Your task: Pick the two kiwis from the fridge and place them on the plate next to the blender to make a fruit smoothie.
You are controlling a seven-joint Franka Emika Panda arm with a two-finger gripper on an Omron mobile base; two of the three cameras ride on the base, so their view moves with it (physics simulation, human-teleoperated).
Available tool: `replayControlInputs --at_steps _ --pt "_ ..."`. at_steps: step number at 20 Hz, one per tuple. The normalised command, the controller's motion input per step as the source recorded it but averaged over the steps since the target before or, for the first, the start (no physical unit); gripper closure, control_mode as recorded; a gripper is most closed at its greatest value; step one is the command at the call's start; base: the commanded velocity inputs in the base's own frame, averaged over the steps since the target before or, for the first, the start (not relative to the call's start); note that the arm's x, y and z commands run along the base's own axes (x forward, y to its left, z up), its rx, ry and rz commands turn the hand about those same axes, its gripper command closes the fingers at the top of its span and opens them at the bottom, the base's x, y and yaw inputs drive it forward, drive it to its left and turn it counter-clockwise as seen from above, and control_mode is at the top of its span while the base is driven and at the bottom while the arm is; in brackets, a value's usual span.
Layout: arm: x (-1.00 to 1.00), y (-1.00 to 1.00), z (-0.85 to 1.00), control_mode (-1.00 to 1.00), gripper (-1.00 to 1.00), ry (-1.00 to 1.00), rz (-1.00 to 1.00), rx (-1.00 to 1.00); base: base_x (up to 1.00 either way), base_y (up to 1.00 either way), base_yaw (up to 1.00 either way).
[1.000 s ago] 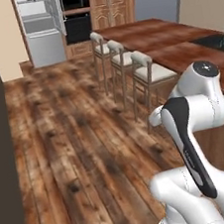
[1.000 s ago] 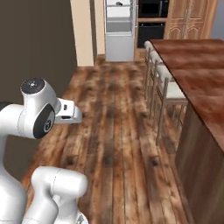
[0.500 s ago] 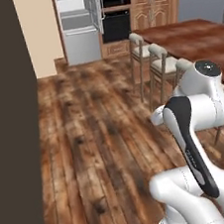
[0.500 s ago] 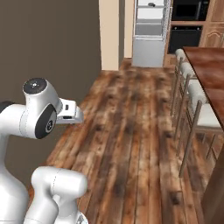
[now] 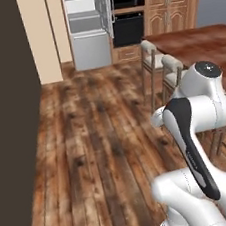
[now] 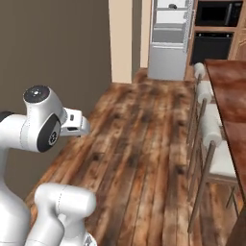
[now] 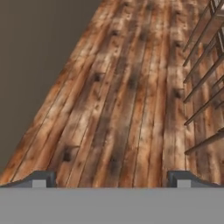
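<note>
The arm is folded upright over its base, elbow high, hand aimed forward and down at the wooden floor. The gripper is spread wide, holding nothing. The fridge stands open at the far wall beside the black oven. The right base view shows stools along the counter edge.

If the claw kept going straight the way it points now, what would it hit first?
Probably the wooden floor: the open claw looks down along bare planks, with stool legs off to one side. Depth is unclear.
</note>
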Motion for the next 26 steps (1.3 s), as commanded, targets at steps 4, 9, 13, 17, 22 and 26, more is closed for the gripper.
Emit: replayControlInputs --at_steps 4,9,13,17,22,26 --pt "0.00 0.00 0.00 1.00 -1.00 0.00 0.00 0.00 1.00 -0.42 0.12" --pt "0.00 0.00 0.00 1.00 -1.00 0.00 0.00 0.00 1.00 -0.17 0.03" --pt "0.00 0.00 0.00 1.00 -1.00 0.00 0.00 0.00 1.00 0.07 0.00" --pt "0.00 0.00 0.00 1.00 -1.00 0.00 0.00 0.00 1.00 0.21 -0.02" --pt "0.00 0.00 0.00 1.00 -1.00 0.00 0.00 0.00 1.00 0.02 -0.08" --pt "0.00 0.00 0.00 1.00 -1.00 0.00 0.00 0.00 1.00 0.07 -0.11"
